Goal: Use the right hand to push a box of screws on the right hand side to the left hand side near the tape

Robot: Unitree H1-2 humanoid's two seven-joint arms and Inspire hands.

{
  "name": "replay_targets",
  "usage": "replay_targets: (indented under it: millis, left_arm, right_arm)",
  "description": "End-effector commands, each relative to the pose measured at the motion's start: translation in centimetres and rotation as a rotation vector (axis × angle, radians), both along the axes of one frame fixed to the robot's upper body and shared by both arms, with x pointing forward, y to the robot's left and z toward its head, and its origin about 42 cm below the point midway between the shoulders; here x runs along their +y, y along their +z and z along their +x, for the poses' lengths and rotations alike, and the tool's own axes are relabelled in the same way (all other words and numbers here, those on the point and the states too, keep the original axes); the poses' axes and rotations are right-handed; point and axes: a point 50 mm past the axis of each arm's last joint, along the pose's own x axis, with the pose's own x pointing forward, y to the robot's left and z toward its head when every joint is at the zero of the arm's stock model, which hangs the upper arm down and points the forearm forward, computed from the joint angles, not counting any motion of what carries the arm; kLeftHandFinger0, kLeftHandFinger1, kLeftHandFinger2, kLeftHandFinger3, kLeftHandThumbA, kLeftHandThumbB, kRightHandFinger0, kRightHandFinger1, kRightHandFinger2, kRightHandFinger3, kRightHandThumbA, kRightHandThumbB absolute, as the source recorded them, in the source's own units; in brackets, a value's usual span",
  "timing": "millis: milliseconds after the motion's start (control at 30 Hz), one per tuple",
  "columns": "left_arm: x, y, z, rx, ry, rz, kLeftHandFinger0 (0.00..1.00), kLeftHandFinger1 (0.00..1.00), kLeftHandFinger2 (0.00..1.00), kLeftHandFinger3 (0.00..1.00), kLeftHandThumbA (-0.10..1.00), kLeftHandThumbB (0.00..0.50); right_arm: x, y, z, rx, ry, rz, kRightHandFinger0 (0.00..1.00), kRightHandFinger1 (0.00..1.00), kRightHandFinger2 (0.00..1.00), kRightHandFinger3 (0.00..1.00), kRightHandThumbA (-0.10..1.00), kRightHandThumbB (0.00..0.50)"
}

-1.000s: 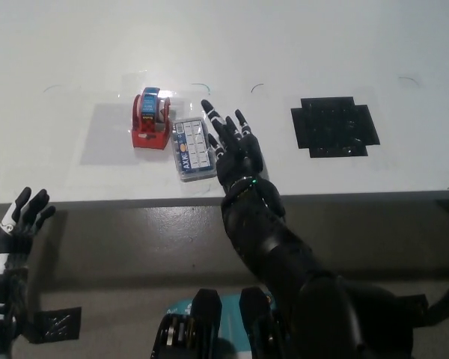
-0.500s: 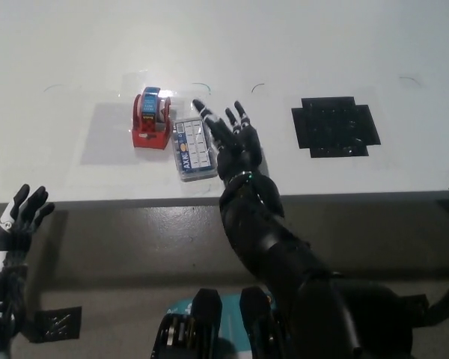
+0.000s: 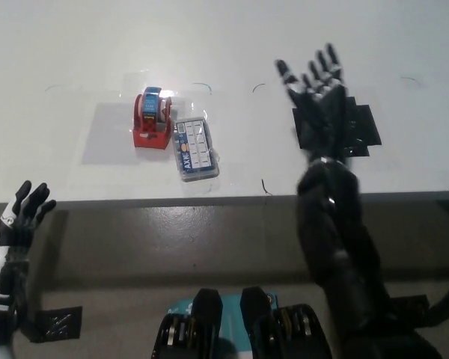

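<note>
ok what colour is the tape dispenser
Red, with a blue roll on top; head view.

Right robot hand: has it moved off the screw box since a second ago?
Yes. The right robot hand has swung right, away from the screw box, and now sits open over the black mat. The box stays beside the tape dispenser.

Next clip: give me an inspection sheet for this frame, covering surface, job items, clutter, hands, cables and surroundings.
Surface: white table, a few thin dark pen-like marks on it.
Job's things: screw box lies beside the red tape dispenser, right next to its right side; whether they touch cannot be told.
Clutter: black cross-shaped patch on the table's right part, partly under the right arm.
Hands: right robot hand open, fingers spread, over the black patch, apart from the box; left robot hand open, resting below the table edge at lower left.
Cables: nothing seen.
Surroundings: grey floor before the table.
</note>
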Motion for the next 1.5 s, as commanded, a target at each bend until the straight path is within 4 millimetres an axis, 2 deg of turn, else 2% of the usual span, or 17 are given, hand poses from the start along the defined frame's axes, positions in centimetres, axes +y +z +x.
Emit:
replay_targets:
  millis: [0, 33, 67, 200, 233, 367, 533, 600, 800, 967, 1167, 1200, 1367, 1467]
  left_arm:
    - [1.1, 1.4, 3.0, -0.014, 0.016, -0.019, 1.00, 1.00, 1.00, 1.00, 0.98, 0.064]
    - [1.1, 1.3, 3.4, -0.011, 0.022, -0.031, 1.00, 1.00, 1.00, 1.00, 0.98, 0.066]
    - [1.2, 1.3, 3.9, -0.008, 0.031, -0.036, 1.00, 1.00, 1.00, 1.00, 0.98, 0.076]
    - [1.4, 1.1, 4.2, 0.007, 0.048, -0.031, 1.00, 1.00, 1.00, 1.00, 1.00, 0.100]
    - [1.3, 1.0, 4.2, 0.013, 0.046, -0.032, 1.00, 1.00, 1.00, 1.00, 1.00, 0.102]
    - [1.4, 0.7, 4.7, 0.015, 0.053, -0.035, 1.00, 1.00, 1.00, 1.00, 1.00, 0.104]
    - [1.7, 0.3, 4.6, 0.031, 0.069, -0.052, 1.00, 1.00, 1.00, 1.00, 0.99, 0.114]
    - [1.7, 0.1, 4.5, 0.035, 0.074, -0.052, 1.00, 1.00, 1.00, 1.00, 0.98, 0.115]
    - [2.3, -0.1, 4.2, 0.025, 0.088, -0.041, 1.00, 1.00, 1.00, 1.00, 0.97, 0.089]
    - [2.4, -0.3, 4.3, 0.041, 0.088, -0.039, 1.00, 1.00, 1.00, 1.00, 0.98, 0.088]
    - [2.4, -1.4, 3.1, 0.068, 0.075, -0.026, 1.00, 1.00, 1.00, 1.00, 0.97, 0.101]
    - [2.5, -1.5, 2.8, 0.072, 0.084, -0.022, 1.00, 1.00, 1.00, 1.00, 0.97, 0.095]
    - [2.7, -2.4, 1.8, 0.099, 0.101, -0.020, 1.00, 1.00, 1.00, 1.00, 1.00, 0.095]
    - [2.7, -2.8, 1.4, 0.104, 0.088, -0.026, 1.00, 1.00, 1.00, 1.00, 0.98, 0.077]
  right_arm:
    - [-6.0, 8.1, -8.8, -0.500, 0.027, -0.342, 1.00, 1.00, 1.00, 1.00, 1.00, 0.219]
    - [-6.7, 7.4, -10.0, -0.499, 0.019, -0.345, 1.00, 1.00, 1.00, 1.00, 1.00, 0.191]
    - [-7.4, 6.6, -11.2, -0.493, 0.000, -0.348, 1.00, 1.00, 1.00, 1.00, 1.00, 0.183]
    - [-8.5, 3.5, -15.1, -0.452, -0.011, -0.349, 1.00, 1.00, 1.00, 1.00, 1.00, 0.212]
    - [-8.6, 2.2, -16.2, -0.439, -0.012, -0.360, 1.00, 1.00, 1.00, 1.00, 1.00, 0.217]
    - [-9.3, -1.2, -19.2, -0.381, 0.002, -0.406, 1.00, 1.00, 1.00, 1.00, 0.99, 0.232]
    - [-9.3, -4.6, -20.7, -0.297, 0.029, -0.460, 1.00, 1.00, 1.00, 1.00, 1.00, 0.239]
    - [-9.4, -5.8, -21.1, -0.268, 0.040, -0.494, 1.00, 1.00, 1.00, 1.00, 1.00, 0.205]
    - [-9.3, -8.7, -22.6, -0.172, 0.103, -0.600, 1.00, 1.00, 1.00, 1.00, 1.00, 0.259]
    - [-9.4, -9.5, -23.1, -0.137, 0.090, -0.650, 1.00, 1.00, 1.00, 1.00, 1.00, 0.255]
    - [-9.6, -9.6, -23.2, -0.134, 0.100, -0.648, 1.00, 1.00, 1.00, 1.00, 1.00, 0.242]
    - [-9.7, -9.6, -23.2, -0.130, 0.091, -0.652, 1.00, 1.00, 1.00, 1.00, 1.00, 0.258]
    - [-9.9, -9.7, -23.1, -0.126, 0.089, -0.635, 1.00, 1.00, 1.00, 1.00, 1.00, 0.273]
    - [-9.9, -9.7, -23.0, -0.128, 0.094, -0.623, 1.00, 1.00, 1.00, 1.00, 1.00, 0.274]
